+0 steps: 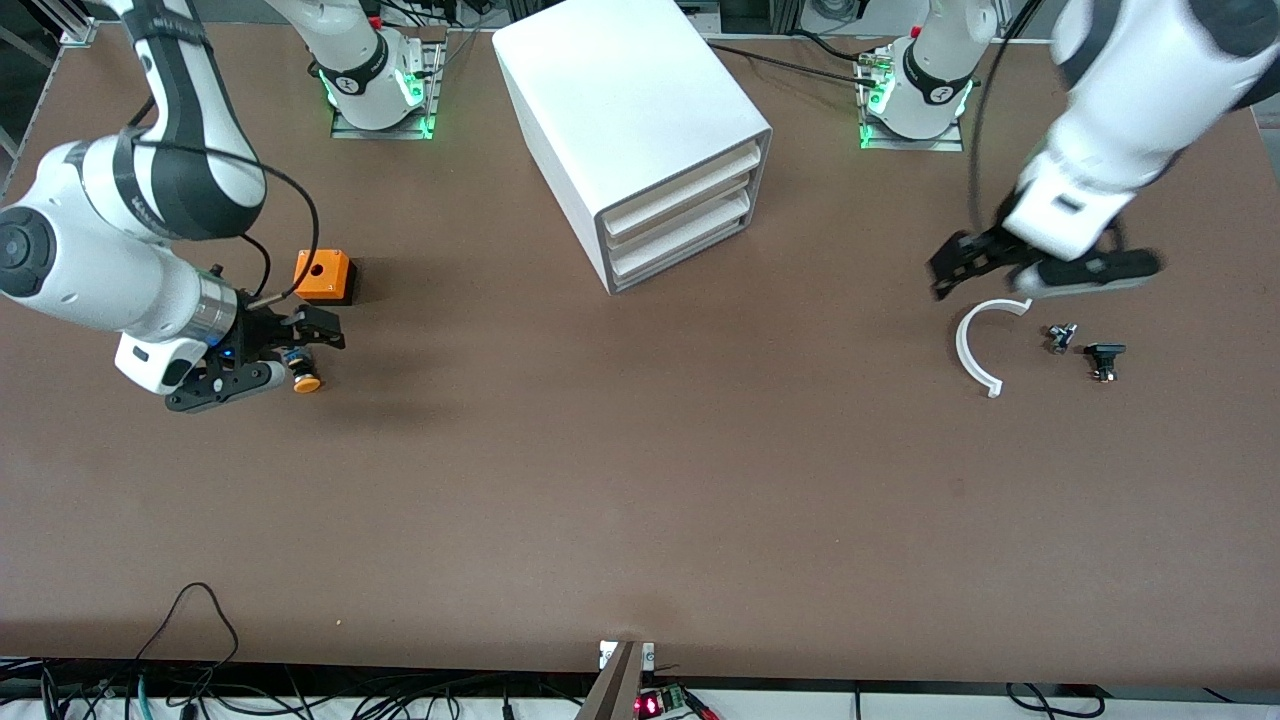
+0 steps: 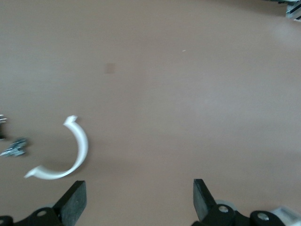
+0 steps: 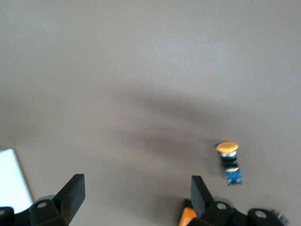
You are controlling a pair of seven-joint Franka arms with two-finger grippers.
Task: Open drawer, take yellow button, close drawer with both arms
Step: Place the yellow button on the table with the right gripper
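Observation:
The white cabinet point(image 1: 620, 100) stands at the back middle of the table with its three drawers point(image 1: 680, 215) all pushed in. The button point(image 1: 305, 380), orange cap and black-and-blue body, lies on its side on the table toward the right arm's end; it also shows in the right wrist view point(image 3: 229, 162). My right gripper point(image 1: 300, 352) point(image 3: 138, 195) is open and empty, well above the table near the button, not around it. My left gripper point(image 1: 1000, 272) point(image 2: 139, 197) is open and empty, above the table toward the left arm's end, near a white arc-shaped piece.
An orange cube with a hole point(image 1: 325, 276) sits just farther from the front camera than the button. The white arc piece point(image 1: 975, 345) point(image 2: 70, 155) and two small dark parts point(image 1: 1062, 337) point(image 1: 1104, 358) lie under and beside the left gripper.

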